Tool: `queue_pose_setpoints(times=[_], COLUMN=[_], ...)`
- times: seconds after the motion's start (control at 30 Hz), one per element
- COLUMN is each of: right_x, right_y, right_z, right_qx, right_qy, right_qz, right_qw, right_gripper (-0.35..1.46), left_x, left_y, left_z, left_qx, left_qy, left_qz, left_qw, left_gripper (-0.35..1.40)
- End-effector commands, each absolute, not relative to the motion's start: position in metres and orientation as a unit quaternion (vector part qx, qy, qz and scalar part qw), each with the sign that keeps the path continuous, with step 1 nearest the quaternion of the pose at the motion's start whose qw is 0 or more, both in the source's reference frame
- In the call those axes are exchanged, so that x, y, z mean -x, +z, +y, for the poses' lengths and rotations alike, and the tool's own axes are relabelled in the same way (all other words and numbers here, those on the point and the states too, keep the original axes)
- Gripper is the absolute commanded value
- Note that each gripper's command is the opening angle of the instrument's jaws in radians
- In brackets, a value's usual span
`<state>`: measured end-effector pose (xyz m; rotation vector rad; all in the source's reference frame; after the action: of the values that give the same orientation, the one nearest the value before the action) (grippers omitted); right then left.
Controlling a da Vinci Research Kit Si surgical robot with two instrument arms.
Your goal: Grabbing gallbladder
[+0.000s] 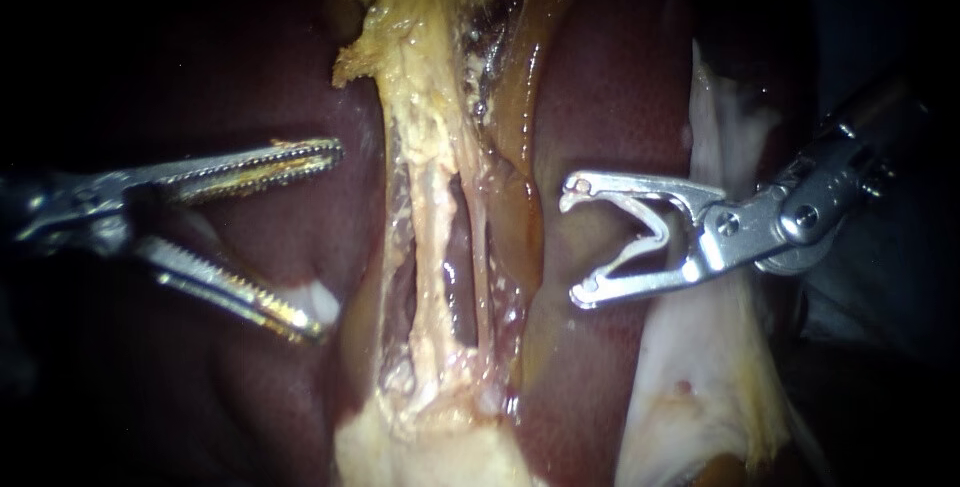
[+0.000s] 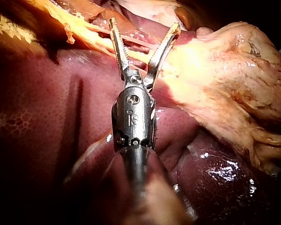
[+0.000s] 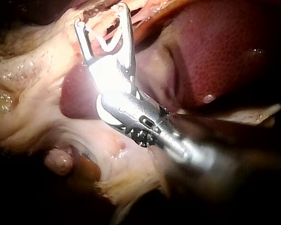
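Observation:
A band of yellowish tissue (image 1: 430, 147) runs down the middle of the endoscope view between two dark red liver lobes (image 1: 610, 97). It thins into two pale tubes (image 1: 436, 237) side by side, then widens into a pale mass (image 1: 430, 452). I cannot tell which part is the gallbladder. My left instrument (image 1: 325, 242) holds its toothed jaws wide open over the liver, left of the band, touching nothing. My right instrument (image 1: 575, 244) stands open to the right of the tubes, holding a white V-shaped clip between its jaws. Both show open in the wrist views, the left instrument (image 2: 144, 23) and the right instrument (image 3: 100, 15).
A whitish sheet of tissue (image 1: 700, 347) hangs behind and below the right instrument's shaft. A wet amber film (image 1: 520, 127) lies along the band's right edge. The liver (image 2: 47, 108) fills the ground under the left instrument's shaft.

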<state>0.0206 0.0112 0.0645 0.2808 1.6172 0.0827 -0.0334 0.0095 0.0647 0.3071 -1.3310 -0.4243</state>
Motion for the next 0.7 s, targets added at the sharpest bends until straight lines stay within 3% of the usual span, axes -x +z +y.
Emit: queue_pose_setpoints(times=[0.03,0.33,0.7], right_x=[-0.0206,-0.0206,-0.0207], right_y=[0.0645,0.0644,0.0643], right_z=[0.0112,0.0111,0.0111], right_qx=[-0.125,-0.125,-0.125], right_qy=[0.037,0.037,0.037], right_qz=[0.721,0.721,0.721], right_qw=[0.681,0.681,0.681], right_gripper=[0.60,0.60,0.60], left_x=[0.0334,0.0325,0.0334], left_y=[0.0647,0.0621,0.0624], left_z=[0.0095,0.0129,0.0163], left_qx=[-0.141,-0.096,-0.112], left_qy=[-0.195,-0.265,-0.397], left_qz=[-0.610,-0.610,-0.592], left_qw=[0.755,0.741,0.693], left_gripper=[0.91,0.89,0.59])
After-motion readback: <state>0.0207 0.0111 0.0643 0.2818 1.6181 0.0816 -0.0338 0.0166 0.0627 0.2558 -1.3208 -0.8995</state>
